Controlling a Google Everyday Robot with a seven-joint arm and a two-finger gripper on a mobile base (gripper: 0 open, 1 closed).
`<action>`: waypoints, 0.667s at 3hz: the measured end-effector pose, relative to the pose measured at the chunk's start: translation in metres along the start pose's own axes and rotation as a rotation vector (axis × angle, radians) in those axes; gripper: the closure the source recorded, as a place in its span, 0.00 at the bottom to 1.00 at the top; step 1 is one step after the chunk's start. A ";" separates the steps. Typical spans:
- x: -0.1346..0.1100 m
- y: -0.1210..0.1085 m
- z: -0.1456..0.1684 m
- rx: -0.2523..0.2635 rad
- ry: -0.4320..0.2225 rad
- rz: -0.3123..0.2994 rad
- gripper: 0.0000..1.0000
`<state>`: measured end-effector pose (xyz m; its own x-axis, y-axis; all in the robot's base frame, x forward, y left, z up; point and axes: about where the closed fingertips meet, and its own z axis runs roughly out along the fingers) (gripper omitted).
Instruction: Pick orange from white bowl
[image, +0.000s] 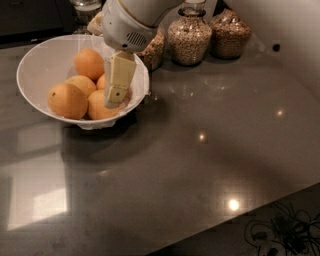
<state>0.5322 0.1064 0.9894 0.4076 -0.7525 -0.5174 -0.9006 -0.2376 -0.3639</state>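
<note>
In the camera view, a dark, glossy tabletop (200, 175) fills most of the scene, and bright spots of light reflect off it. The white bowl (31, 62) stands at the upper left of it, wide and shallow, with several oranges in it. The orange (66, 100) lies at the front left of the bowl. It is the biggest of the fruit, with a small dark speck on its left end, and it touches a neighbouring orange (99, 106) on its right. Two more oranges (89, 63) sit behind them, and another is partly hidden.

The robot's white arm (131, 24) comes in from the top edge and reaches over the right side of the bowl. The cream-coloured gripper (114, 97) hangs from it and points down, its tip in front of the front-right orange and apart from the big one. The gripper is spread, but I cannot tell whether it touches the fruit.

Glass jars (189, 42) of grains line the back of the tabletop, one of them partly behind the arm. Dark cables (280, 232) lie past the tabletop's edge at the lower right.
</note>
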 end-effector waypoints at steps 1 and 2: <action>-0.009 -0.003 0.023 -0.057 -0.047 -0.039 0.00; -0.020 -0.002 0.040 -0.110 -0.087 -0.115 0.16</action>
<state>0.5318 0.1468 0.9699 0.5164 -0.6616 -0.5437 -0.8562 -0.3887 -0.3403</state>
